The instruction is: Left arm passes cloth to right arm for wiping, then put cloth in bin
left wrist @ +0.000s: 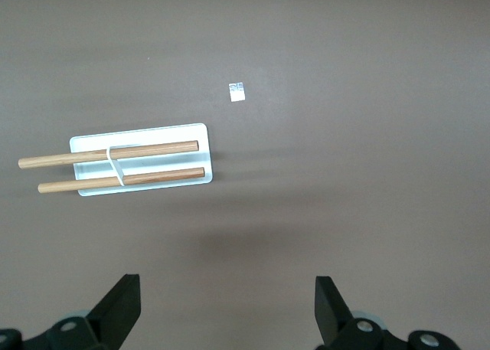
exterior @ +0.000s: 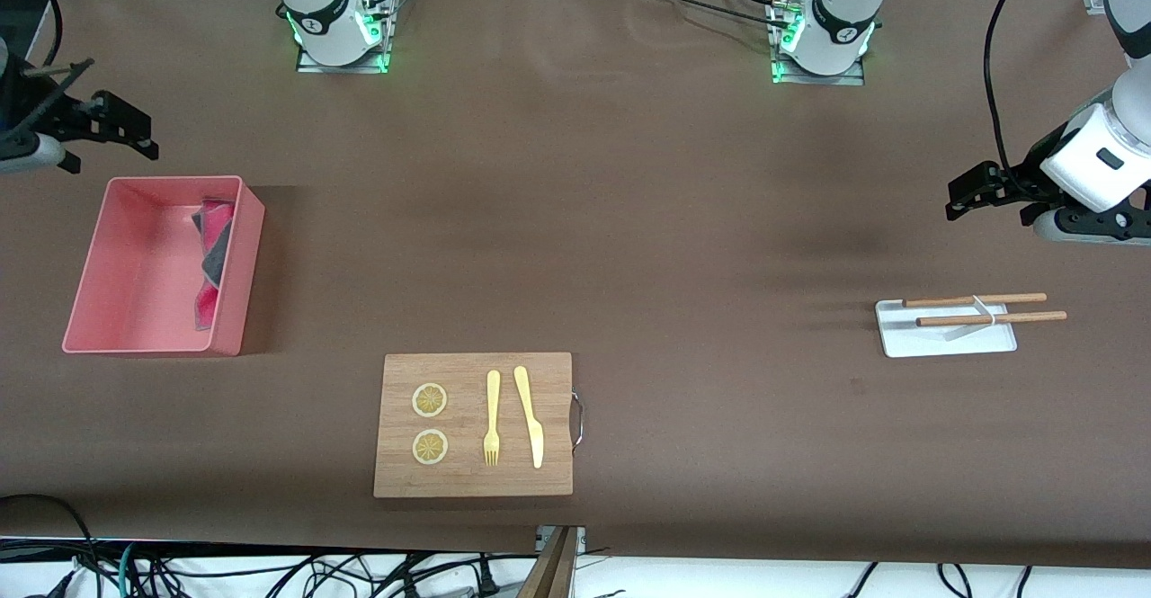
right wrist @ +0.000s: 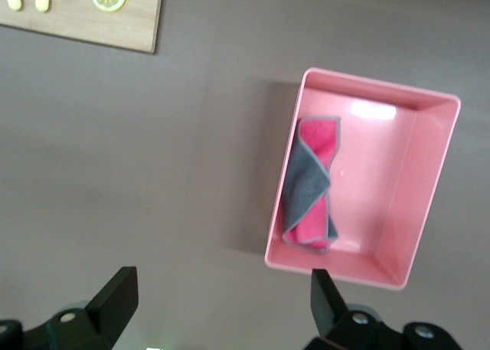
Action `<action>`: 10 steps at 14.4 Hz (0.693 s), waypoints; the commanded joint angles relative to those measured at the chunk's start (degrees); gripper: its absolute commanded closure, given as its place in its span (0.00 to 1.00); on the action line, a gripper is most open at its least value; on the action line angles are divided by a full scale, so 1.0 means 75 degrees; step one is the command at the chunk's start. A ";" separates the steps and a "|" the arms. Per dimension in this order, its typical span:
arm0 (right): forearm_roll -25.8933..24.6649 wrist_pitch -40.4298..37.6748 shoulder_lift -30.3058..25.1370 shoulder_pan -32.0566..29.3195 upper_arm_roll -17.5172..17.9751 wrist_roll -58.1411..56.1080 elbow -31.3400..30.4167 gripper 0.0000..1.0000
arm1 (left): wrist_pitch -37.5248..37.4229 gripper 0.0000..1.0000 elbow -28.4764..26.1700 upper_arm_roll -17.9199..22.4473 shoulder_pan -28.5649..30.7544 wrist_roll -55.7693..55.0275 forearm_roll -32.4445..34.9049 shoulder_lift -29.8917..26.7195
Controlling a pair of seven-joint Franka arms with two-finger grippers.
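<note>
The cloth (exterior: 214, 256), pink and dark grey, lies crumpled inside the pink bin (exterior: 85, 274), against the wall that faces the table's middle. It also shows in the right wrist view (right wrist: 310, 185), in the bin (right wrist: 429, 181). My right gripper (exterior: 117, 126) hangs open and empty over the bare table at the right arm's end, just off the bin; its jaws (right wrist: 222, 285) are wide apart. My left gripper (exterior: 985, 198) hangs open and empty over the table at the left arm's end, near the white tray; it shows in the left wrist view too (left wrist: 226, 289).
A wooden cutting board (exterior: 472, 481) with two lemon slices, a yellow fork and a knife lies near the front camera; its corner shows in the right wrist view (right wrist: 92, 24). A small white tray (exterior: 944, 337) (left wrist: 168, 161) holds two wooden sticks. A white scrap (left wrist: 236, 93) lies on the table.
</note>
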 commanded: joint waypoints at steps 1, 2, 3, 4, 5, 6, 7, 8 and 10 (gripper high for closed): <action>0.0095 -0.0416 0.0093 0.0039 0.0003 0.0012 0.0387 0.00 | -0.0039 0.00 0.0067 -0.0006 0.0046 0.0156 -0.0088 0.0021; 0.0095 -0.0451 0.0175 0.0063 0.0026 0.0023 0.0551 0.00 | -0.0039 0.00 0.0067 -0.0006 0.0046 0.0156 -0.0100 0.0021; 0.0072 -0.0474 0.0211 0.0074 0.0096 0.0105 0.0622 0.00 | -0.0039 0.00 0.0067 -0.0006 0.0046 0.0167 -0.0100 0.0010; 0.0048 -0.0475 0.0211 0.0098 0.0224 0.0117 0.0646 0.00 | -0.0051 0.00 0.0067 -0.0006 0.0046 0.0168 -0.0100 0.0021; 0.0037 -0.0463 0.0211 0.0098 0.0260 0.0117 0.0646 0.00 | -0.0051 0.00 0.0067 -0.0006 0.0046 0.0168 -0.0088 0.0021; 0.0002 -0.0463 0.0211 0.0098 0.0295 0.0117 0.0646 0.00 | -0.0039 0.00 0.0067 -0.0006 0.0046 0.0156 -0.0088 0.0021; 0.0013 -0.0463 0.0199 0.0098 0.0296 0.0129 0.0646 0.00 | -0.0039 0.00 0.0067 -0.0006 0.0046 0.0167 -0.0088 0.0010; 0.0001 -0.0463 0.0211 0.0098 0.0296 0.0129 0.0646 0.00 | -0.0039 0.00 0.0067 -0.0006 0.0046 0.0168 -0.0100 0.0021; 0.0013 -0.0463 0.0234 0.0098 0.0296 0.0140 0.0646 0.00 | -0.0039 0.00 0.0067 -0.0006 0.0046 0.0156 -0.0088 0.0010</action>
